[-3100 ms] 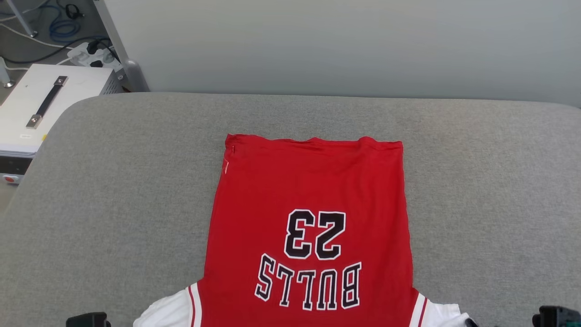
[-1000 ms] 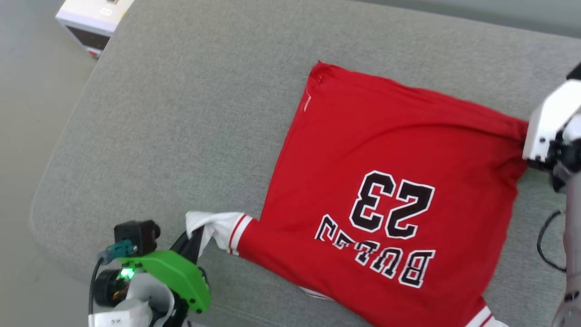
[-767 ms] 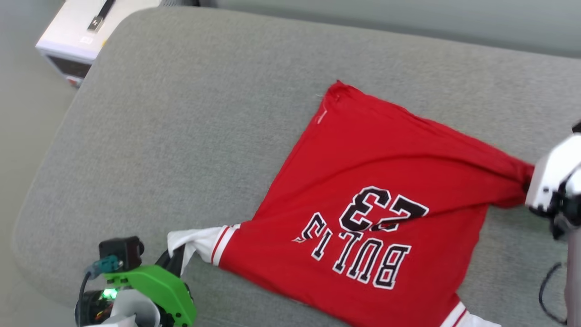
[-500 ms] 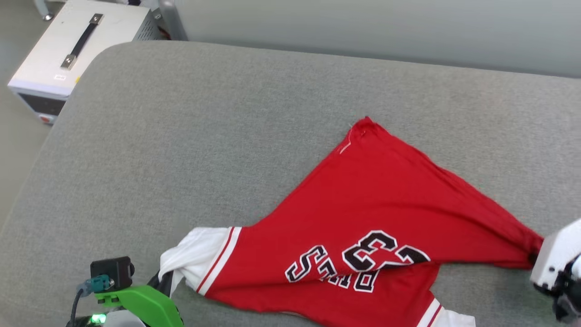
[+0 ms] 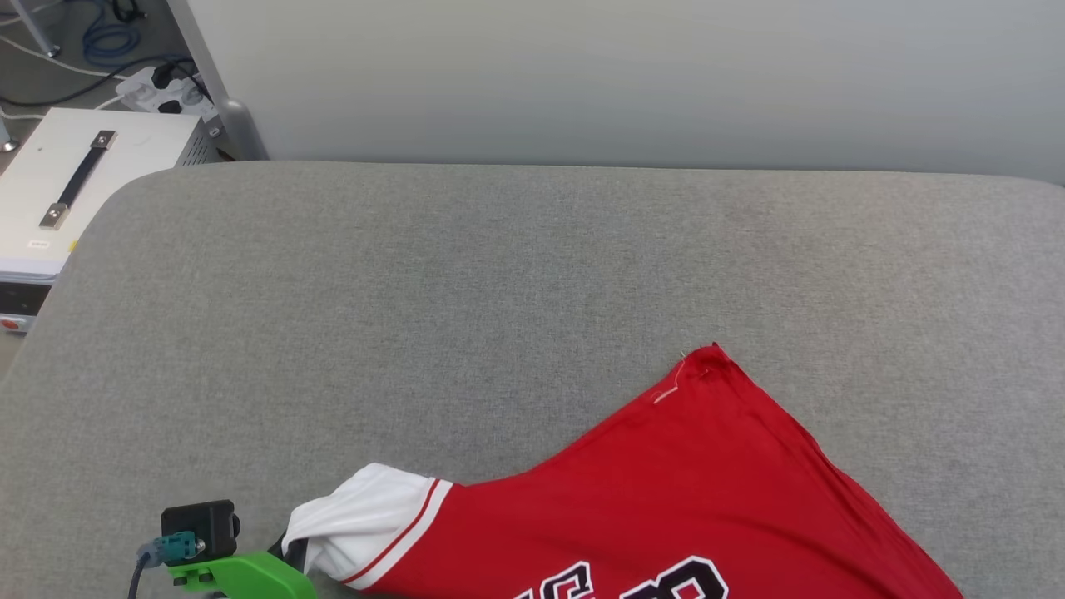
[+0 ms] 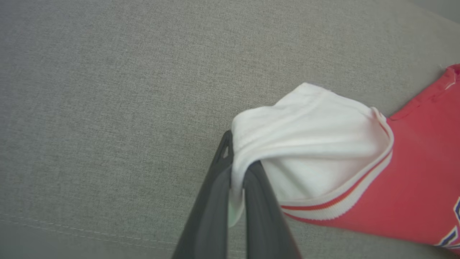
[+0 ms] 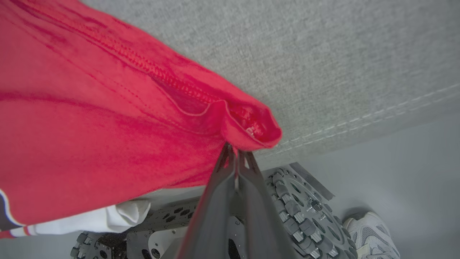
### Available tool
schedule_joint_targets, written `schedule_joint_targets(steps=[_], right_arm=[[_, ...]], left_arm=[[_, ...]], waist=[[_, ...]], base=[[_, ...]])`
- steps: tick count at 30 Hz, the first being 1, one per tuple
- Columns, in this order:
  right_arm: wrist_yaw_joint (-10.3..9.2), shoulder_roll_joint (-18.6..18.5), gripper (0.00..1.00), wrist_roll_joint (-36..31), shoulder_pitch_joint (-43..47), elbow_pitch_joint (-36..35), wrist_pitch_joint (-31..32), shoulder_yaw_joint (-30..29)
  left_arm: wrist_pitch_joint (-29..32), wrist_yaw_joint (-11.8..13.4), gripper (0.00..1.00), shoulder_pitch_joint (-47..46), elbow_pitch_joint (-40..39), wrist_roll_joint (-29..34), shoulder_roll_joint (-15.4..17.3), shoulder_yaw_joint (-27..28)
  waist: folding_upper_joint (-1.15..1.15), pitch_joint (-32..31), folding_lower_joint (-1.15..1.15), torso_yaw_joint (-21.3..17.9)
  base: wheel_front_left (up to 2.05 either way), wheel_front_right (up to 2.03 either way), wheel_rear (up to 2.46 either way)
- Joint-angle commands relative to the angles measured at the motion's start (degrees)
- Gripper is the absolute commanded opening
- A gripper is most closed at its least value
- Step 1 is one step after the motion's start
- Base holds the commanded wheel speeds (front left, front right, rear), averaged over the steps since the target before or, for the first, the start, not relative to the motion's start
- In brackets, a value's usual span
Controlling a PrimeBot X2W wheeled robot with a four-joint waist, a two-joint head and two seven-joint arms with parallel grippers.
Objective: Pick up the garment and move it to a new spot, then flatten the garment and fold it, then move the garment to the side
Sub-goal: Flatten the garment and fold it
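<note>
The left gripper (image 6: 239,162) is reaching in low over the grey fabric-covered tabletop (image 5: 516,274), its forearm coming up from the near left edge of the head view under a green bracket (image 5: 241,576) and a small black camera (image 5: 198,524); its two dark fingers (image 6: 212,201) are pressing together on a bunched fold of the white sleeve (image 6: 316,144), with cloth squeezed between them.

The right gripper (image 7: 236,153) is pointing down at the red hem corner (image 7: 251,126); its fingers are closing tightly on that corner, holding it out past the tabletop's stitched edge, above the robot's wheeled base (image 7: 302,208), the floor and a person's pale shoe (image 7: 373,233).

The garment (image 5: 707,482) is lying on the near right part of the tabletop, stretching between the two grippers, with one free red corner pointing away from the robot; a second white sleeve (image 7: 118,216) is hanging below the red cloth.

Black, white-outlined characters (image 5: 632,585) are showing at the bottom edge of the head view, but they are cut off and cannot be read; a small white tag (image 5: 666,394) at the side seam is too small to read.

Beyond the tabletop's far left corner a white box (image 5: 125,158) with a black handle is sitting; its small label (image 5: 37,245) is illegible.
</note>
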Motion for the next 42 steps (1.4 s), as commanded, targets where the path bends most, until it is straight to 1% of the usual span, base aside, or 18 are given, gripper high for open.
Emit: schedule_joint_targets(steps=[1, 3, 4, 5, 8, 10, 17, 19, 22, 24, 27, 29, 32, 36, 38, 42], right_arm=[[-0.05, -0.23, 0.00, 1.55, 1.34, 0.90, -0.19, -0.55], [-0.05, -0.23, 0.00, 2.85, 2.29, 1.72, -1.47, -0.21], [-0.05, -0.23, 0.29, 3.98, 2.35, 2.10, -2.50, 0.12], [-0.05, -0.23, 1.00, 4.93, 2.48, 2.66, -3.59, 0.71], [-0.05, -0.22, 1.00, 4.88, 2.10, 2.91, -7.88, 1.90], [-0.05, -0.22, 1.00, 3.74, 1.16, 2.13, -11.82, 2.48], [-0.05, -0.22, 1.00, -0.98, -5.39, 0.50, -27.37, 4.98], [-0.05, -0.22, 1.00, -2.10, -7.78, 0.90, -29.63, 6.67], [-0.05, -0.78, 1.00, -2.98, -12.09, 1.91, -30.75, 10.53], [-0.05, -1.85, 1.00, -2.72, -15.21, 3.12, -30.08, 13.65], [-0.05, -4.25, 1.00, -1.61, -19.41, 5.47, -26.82, 18.63], [-0.05, -6.43, 1.00, -0.39, -22.29, 7.25, -22.73, 22.75], [-0.05, -9.51, 1.00, 2.72, -27.15, 10.23, -14.53, 27.34], [-0.05, -12.35, 1.00, 5.45, -32.51, 12.58, -5.27, 32.76], [-0.05, -13.23, 1.00, 6.50, -34.53, 13.67, -2.42, 34.87], [-0.05, -14.84, 1.00, 7.37, -37.95, 16.30, 0.23, 38.83]], left_arm=[[0.00, 0.44, 0.00, 0.86, -0.06, -0.41, 0.60, 0.25], [0.06, 0.51, 0.00, 0.85, -0.08, -0.42, 0.47, 0.14], [0.02, 0.57, 0.00, 0.85, -0.13, -0.42, 0.39, 0.13], [0.00, 0.61, 0.00, 0.81, -0.21, -0.42, 0.31, 0.10], [0.04, 0.67, 0.00, 0.58, -0.53, -0.40, 0.23, 0.05], [0.11, 0.67, 0.00, 0.32, -0.81, -0.28, 0.27, -0.03], [0.26, 0.45, 0.00, -1.57, -1.56, 0.45, 0.35, -0.25], [0.17, 0.32, 0.00, -2.14, -1.57, 0.54, 0.25, -0.20], [-0.02, 0.08, 0.00, -2.91, -1.33, 0.56, 0.02, -0.09], [-0.29, -0.07, 0.00, -3.35, -1.19, 0.63, -0.26, -0.09], [-0.42, -0.51, 0.00, -4.40, -1.09, 0.97, -0.73, -0.47], [-0.43, -0.96, 0.00, -5.42, -1.03, 1.34, -1.09, -0.88], [-0.41, -1.87, 0.00, -7.19, -0.83, 1.96, -1.60, -1.58], [-0.70, -2.97, 0.00, -9.08, -0.12, 2.49, -2.50, -2.28], [-0.89, -3.52, 0.00, -9.89, 0.40, 2.66, -3.07, -2.65], [-1.39, -4.68, 0.00, -11.51, 1.40, 2.96, -4.07, -3.20]], waist=[[0.00, -0.64, 0.00, -0.62], [0.00, -0.53, 0.00, -0.59], [0.00, -0.38, 0.00, -0.63], [0.00, -0.23, 0.00, -0.64], [0.00, 0.13, 0.00, -0.67], [0.00, 0.45, 0.00, -0.57], [0.00, 1.67, 0.00, 0.50], [0.00, 2.13, 0.00, 0.84], [0.00, 2.86, 0.00, 1.16], [0.00, 3.33, 0.00, 1.57], [0.00, 4.19, 0.00, 2.51], [0.00, 4.80, 0.00, 3.25], [0.00, 5.82, 0.00, 4.52], [0.00, 6.76, 0.00, 6.08], [0.00, 7.20, 0.00, 6.87], [0.00, 8.62, 0.00, 8.20]], base=[[0.00, 0.00, 0.00], [0.00, 0.00, 0.00], [0.00, 0.00, 0.00], [0.00, 0.00, 0.00], [0.00, 0.00, 0.00], [0.00, 0.00, 0.00], [0.00, 0.00, 0.00], [0.00, 0.00, 0.00], [0.00, 0.00, 0.00], [0.00, 0.00, 0.00], [0.00, 0.00, 0.00], [0.00, 0.00, 0.00], [0.00, 0.00, 0.00], [0.00, 0.00, 0.00], [0.00, 0.00, 0.00], [0.00, 0.00, 0.00]])
